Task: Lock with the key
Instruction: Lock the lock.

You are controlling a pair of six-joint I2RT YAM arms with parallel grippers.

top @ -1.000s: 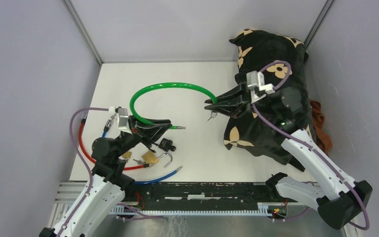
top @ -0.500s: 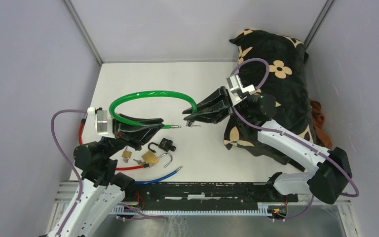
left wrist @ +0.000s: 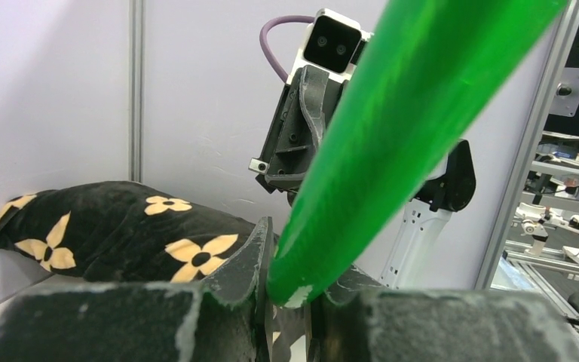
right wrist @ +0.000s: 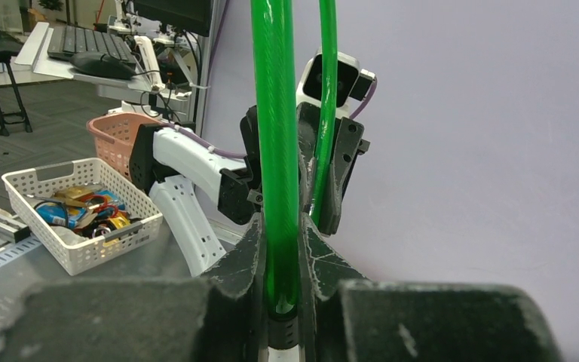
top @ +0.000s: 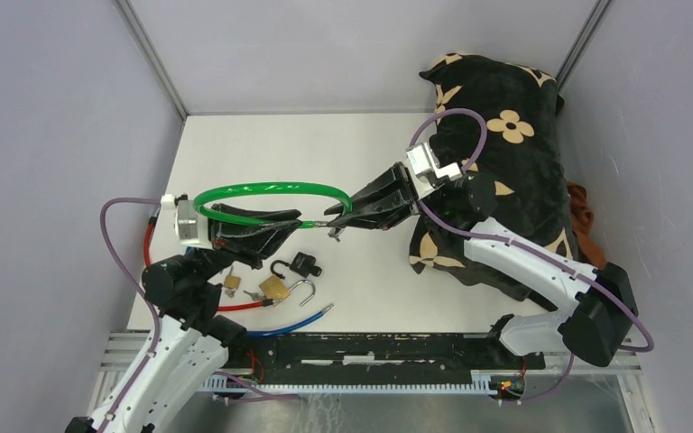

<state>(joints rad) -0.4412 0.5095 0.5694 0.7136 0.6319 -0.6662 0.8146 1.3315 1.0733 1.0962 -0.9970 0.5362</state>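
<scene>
- Green cable: it arches in a loop above the tabletop, left of centre in the top view, with each end held by one arm.
- The left jaws, at the end of the left arm, are clenched on one end of the cable. In the left wrist view the cable runs up and away from between them.
- The right jaws, on the right arm, grasp the other end. In the right wrist view the cable stands upright, pinched between them.
- The two sets of jaws point at each other with their tips close together, just left of the frame's middle.
- A small metal piece hangs under the right jaws, too small to make out.
- Black padlock: on the tabletop just below the left jaws, shackle pointing left.
- Brass padlock: just beside the black one, lower left of it, its shackle swung open.
- Small brass lock: left of those, near a red cable.
- Blue cable: along the near edge, below the locks.
- Pillow: black with tan flowers, upper right, behind the right arm.
</scene>
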